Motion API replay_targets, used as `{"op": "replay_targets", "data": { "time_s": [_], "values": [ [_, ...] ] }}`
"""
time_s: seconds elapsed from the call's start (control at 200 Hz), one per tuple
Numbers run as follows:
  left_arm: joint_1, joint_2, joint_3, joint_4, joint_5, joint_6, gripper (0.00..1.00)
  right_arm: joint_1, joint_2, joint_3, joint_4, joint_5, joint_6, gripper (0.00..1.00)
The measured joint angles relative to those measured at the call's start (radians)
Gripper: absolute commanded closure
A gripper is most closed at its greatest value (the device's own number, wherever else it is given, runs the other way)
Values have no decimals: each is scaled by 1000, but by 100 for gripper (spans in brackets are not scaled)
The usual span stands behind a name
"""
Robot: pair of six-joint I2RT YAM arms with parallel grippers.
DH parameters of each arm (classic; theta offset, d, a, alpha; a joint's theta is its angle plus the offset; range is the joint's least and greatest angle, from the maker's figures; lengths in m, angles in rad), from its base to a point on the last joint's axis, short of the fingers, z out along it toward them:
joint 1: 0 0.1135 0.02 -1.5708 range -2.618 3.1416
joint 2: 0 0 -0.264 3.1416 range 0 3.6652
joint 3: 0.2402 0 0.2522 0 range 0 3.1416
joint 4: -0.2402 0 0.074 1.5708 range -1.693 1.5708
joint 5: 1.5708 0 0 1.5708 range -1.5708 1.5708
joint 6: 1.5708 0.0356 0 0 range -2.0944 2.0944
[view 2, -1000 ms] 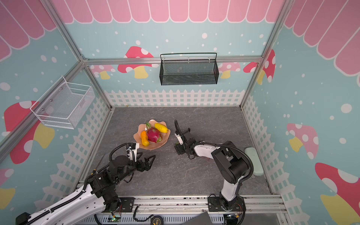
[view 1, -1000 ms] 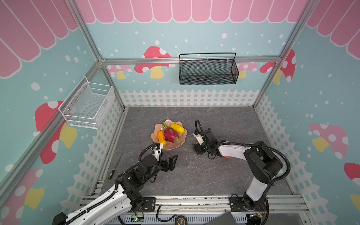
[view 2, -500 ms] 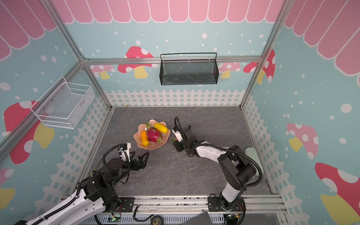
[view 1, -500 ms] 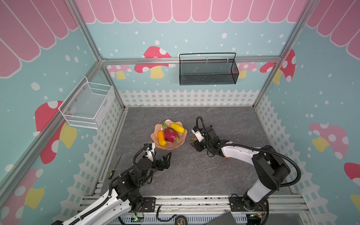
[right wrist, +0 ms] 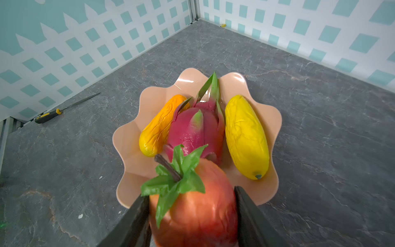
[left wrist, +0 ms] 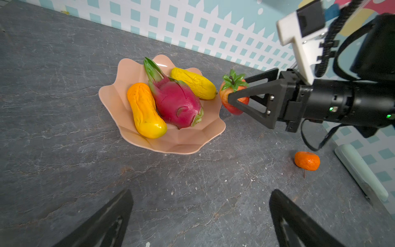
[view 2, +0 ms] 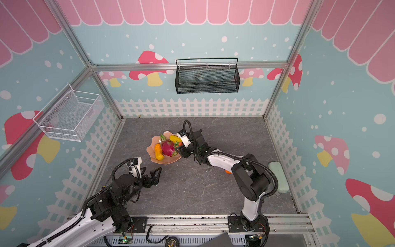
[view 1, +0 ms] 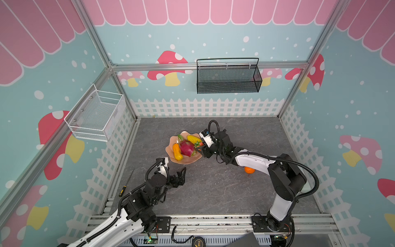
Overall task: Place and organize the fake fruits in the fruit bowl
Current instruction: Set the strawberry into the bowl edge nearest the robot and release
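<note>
The peach fruit bowl [view 1: 188, 161] [left wrist: 177, 145] [right wrist: 132, 136] holds the magenta dragon fruit [view 1: 186, 148] [right wrist: 194, 128], the yellow oblong fruit [view 1: 194, 139] [right wrist: 245, 136] and the orange-yellow oblong fruit [view 1: 177, 152] [right wrist: 160, 126]. My right gripper [view 1: 202, 146] [right wrist: 190, 192] is shut on the red strawberry [left wrist: 226, 94] [right wrist: 196, 213], held off the floor at the bowl's right rim. The round orange [view 1: 249, 170] [left wrist: 307, 160] lies on the floor, partly under my right arm. My left gripper [view 1: 177, 173] [left wrist: 202, 192] is open and empty, in front of the bowl.
A screwdriver [view 1: 123, 190] [right wrist: 49, 114] lies by the left fence. A white wire basket [view 1: 96, 115] hangs on the left wall. A black mesh basket [view 1: 228, 77] hangs on the back wall. A pale green pad [view 2: 277, 179] lies by the right fence.
My right gripper has closed on the strawberry and carried it left to the bowl's rim. My left arm has moved slightly to the left, still open.
</note>
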Motion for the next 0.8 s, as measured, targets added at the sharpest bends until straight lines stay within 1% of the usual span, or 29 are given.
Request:
{"op": "replay_targets", "data": {
  "time_s": [0.285,0.585,0.675,0.801],
  "values": [
    [0,-21,-2,0,-4,1,1,0,65,7,43,-18,42,43],
    [0,-21,-9,0,-7,4,0,0,166,72,89,-42,76,42],
    [0,-21,-10,0,-7,4,0,0,175,76,96,-44,82,37],
    [0,-21,-11,0,-7,5,0,0,175,76,103,-43,90,24]
  ]
}}
